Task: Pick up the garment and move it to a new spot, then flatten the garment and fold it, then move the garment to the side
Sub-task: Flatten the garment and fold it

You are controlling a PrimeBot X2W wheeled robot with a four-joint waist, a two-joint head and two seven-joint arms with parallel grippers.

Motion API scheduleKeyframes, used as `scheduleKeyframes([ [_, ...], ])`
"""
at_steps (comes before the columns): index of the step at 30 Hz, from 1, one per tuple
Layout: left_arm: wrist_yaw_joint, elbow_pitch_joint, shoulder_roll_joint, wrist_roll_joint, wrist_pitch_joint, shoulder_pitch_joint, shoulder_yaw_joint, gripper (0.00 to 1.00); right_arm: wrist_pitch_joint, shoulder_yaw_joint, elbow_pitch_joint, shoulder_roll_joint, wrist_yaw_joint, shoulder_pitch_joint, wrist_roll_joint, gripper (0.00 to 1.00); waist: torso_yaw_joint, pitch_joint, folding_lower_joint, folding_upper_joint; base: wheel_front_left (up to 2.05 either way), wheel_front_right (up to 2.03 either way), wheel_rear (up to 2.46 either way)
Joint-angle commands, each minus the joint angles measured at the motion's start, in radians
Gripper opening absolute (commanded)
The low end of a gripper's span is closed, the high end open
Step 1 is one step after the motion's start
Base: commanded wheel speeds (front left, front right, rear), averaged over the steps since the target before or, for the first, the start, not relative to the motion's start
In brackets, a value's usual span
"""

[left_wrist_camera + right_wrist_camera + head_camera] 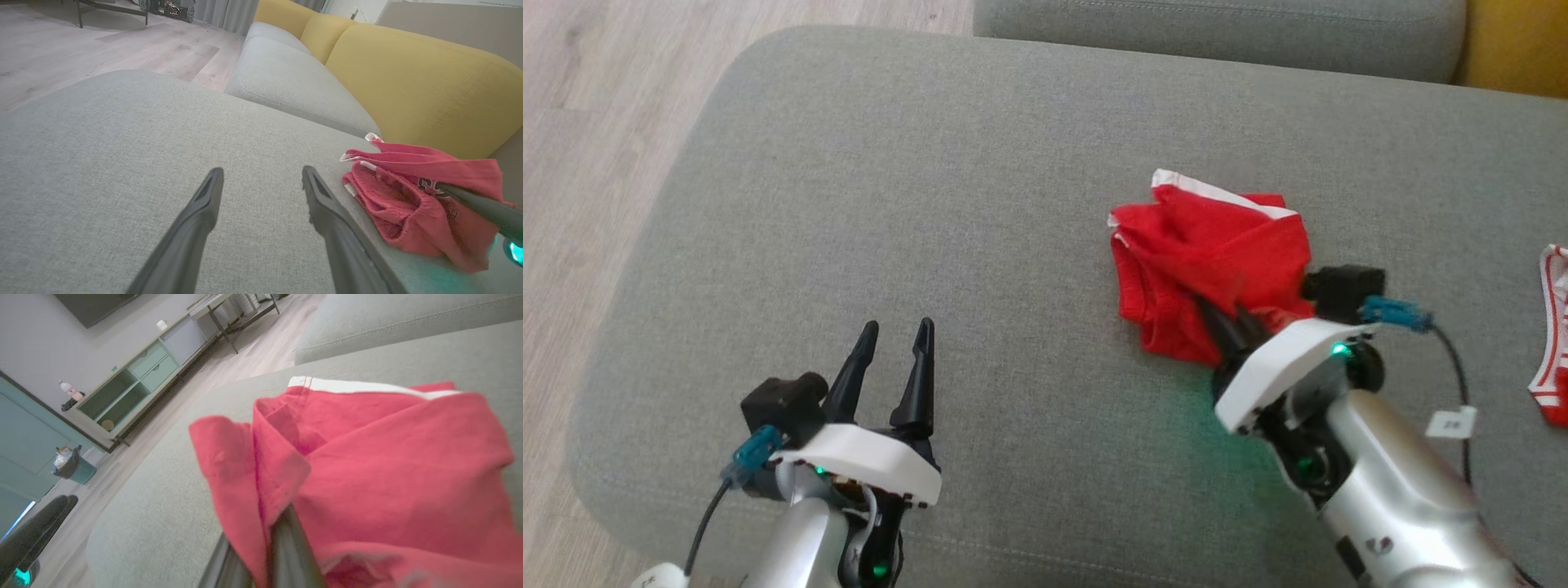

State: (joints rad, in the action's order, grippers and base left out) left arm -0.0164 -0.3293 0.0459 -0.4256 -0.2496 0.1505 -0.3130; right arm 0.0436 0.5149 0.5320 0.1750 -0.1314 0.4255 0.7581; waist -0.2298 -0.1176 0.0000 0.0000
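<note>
A crumpled red garment (1209, 253) with white trim lies right of centre on the grey sofa cushion (931, 204). My right gripper (1223, 314) is shut on the garment's near edge, its dark fingers buried in the folds. In the right wrist view the red cloth (367, 469) bunches around the fingers (286, 547). The left wrist view has the garment (412, 204) at the right, with the right gripper's finger (482, 208) poking into it. Over bare cushion at the lower left, my left gripper (898, 331) stands open, nothing between its fingers (327, 212).
A second red-and-white striped cloth (1553, 335) lies at the cushion's right edge. Yellow back cushions (408, 73) stand behind, and another grey seat (1217, 28) lies beyond. Wooden floor (596, 122) drops off to the left. A cabinet (135, 384) stands across the room.
</note>
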Motion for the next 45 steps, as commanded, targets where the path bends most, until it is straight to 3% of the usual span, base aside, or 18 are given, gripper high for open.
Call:
scheduleKeyframes([
  [1,0.006,0.03,0.004,-0.004,-0.012,0.022,0.032,1.0,-0.014,0.028,-0.028,0.001,0.001,0.033,0.0,0.0,0.0,-0.001,0.0,0.0,0.0,0.0,0.0],
  [7,0.008,0.024,0.004,-0.005,-0.012,0.02,0.031,1.0,-0.03,0.128,-0.026,0.024,0.001,0.036,0.022,0.0,0.004,-0.001,0.0,0.0,0.0,0.0,0.0],
  [8,0.009,0.023,0.004,-0.006,-0.012,0.021,0.031,1.0,-0.035,0.143,-0.018,0.032,0.001,0.04,0.015,0.45,0.005,-0.002,0.0,0.0,0.0,0.0,0.0],
  [9,0.009,0.022,0.004,-0.006,-0.012,0.022,0.03,1.0,-0.039,0.155,-0.008,0.037,0.001,0.043,0.011,1.0,0.005,-0.002,0.0,0.0,0.0,0.0,0.0],
  [14,0.012,0.022,0.004,-0.009,-0.012,0.024,0.028,1.0,-0.07,0.198,0.011,0.038,0.001,0.067,0.016,1.0,0.01,-0.003,0.0,0.0,0.0,0.0,0.0],
  [21,0.013,0.015,0.004,-0.01,-0.012,0.019,0.036,1.0,-0.098,0.338,-0.017,0.07,0.001,0.1,-0.017,1.0,0.029,0.007,0.0,0.0,0.0,0.0,0.0],
  [25,0.013,0.016,0.004,-0.01,-0.012,0.018,0.043,1.0,-0.123,0.356,-0.039,0.089,0.001,0.11,0.006,1.0,0.053,0.023,0.0,0.0,0.0,0.0,0.0],
  [36,0.009,0.05,0.004,-0.013,-0.012,0.014,0.077,1.0,-0.206,0.158,-0.03,0.188,0.001,0.09,-0.015,1.0,0.128,0.069,0.0,0.0,0.0,0.0,0.0],
  [41,0.004,0.082,0.004,-0.021,-0.012,0.011,0.087,1.0,-0.255,-0.003,-0.015,0.21,0.001,0.037,-0.133,1.0,0.163,0.083,0.0,0.0,0.0,0.0,0.0],
  [45,-0.002,0.107,0.004,-0.026,-0.012,0.003,0.091,1.0,-0.284,-0.151,-0.033,0.182,0.001,-0.038,-0.269,1.0,0.189,0.091,0.0,0.0,0.0,0.0,0.0],
])
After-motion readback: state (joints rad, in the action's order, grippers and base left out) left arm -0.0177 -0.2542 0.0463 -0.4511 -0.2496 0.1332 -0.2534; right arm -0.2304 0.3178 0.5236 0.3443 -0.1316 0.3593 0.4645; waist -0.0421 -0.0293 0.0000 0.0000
